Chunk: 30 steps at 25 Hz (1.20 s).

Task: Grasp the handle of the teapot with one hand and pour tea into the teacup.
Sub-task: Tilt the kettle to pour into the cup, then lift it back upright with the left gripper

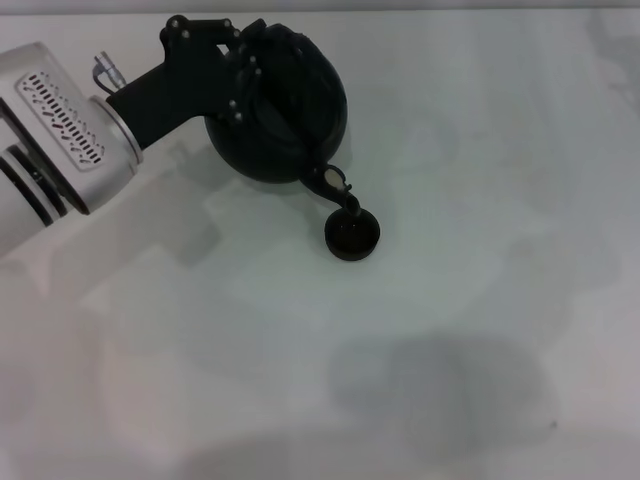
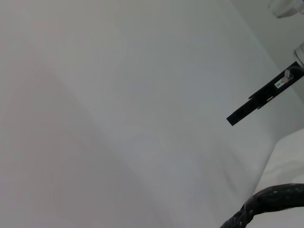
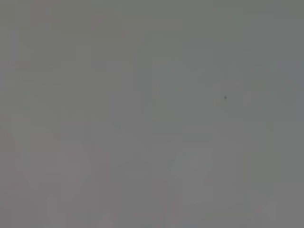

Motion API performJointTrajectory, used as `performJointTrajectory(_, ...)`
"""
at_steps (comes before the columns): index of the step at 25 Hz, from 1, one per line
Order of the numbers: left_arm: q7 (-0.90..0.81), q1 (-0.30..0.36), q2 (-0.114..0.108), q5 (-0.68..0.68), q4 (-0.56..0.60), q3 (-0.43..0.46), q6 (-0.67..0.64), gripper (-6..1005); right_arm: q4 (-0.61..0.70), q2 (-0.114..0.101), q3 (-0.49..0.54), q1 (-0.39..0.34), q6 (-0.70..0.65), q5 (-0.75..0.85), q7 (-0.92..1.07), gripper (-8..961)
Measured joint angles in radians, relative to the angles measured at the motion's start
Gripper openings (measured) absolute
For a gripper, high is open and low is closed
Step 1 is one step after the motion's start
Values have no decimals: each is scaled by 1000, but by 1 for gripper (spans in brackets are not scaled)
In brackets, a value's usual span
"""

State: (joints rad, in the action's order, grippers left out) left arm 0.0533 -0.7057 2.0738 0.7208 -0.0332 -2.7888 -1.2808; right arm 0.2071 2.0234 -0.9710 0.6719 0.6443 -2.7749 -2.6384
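In the head view the round matte-black teapot (image 1: pixel 290 115) hangs tilted above the white table at the upper left, its short spout (image 1: pixel 335 182) pointing down over the teacup. The small black teacup (image 1: pixel 352 237) stands on the table right under the spout tip. My left gripper (image 1: pixel 238 68) reaches in from the left and is shut on the handle at the pot's top; the fingers hide most of the handle there. A ridged black arc of the handle (image 2: pixel 273 199) shows in the left wrist view. My right gripper shows at the right of the left wrist view.
The white table (image 1: pixel 450 330) spreads out around the cup, with a soft shadow near its front middle. My black right gripper, with a small label (image 2: pixel 259 102), reaches into the left wrist view. The right wrist view shows only plain grey surface.
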Motion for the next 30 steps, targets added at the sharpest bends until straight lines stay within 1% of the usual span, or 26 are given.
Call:
performJointTrajectory(5,38,-1,0,0,9,0,0,89,0,0,0,0,0,0,0,844)
performJointTrajectory(30,76,-18,-1,-23,12,0,1,88,0,-1,0,4,-14,-3,0,845)
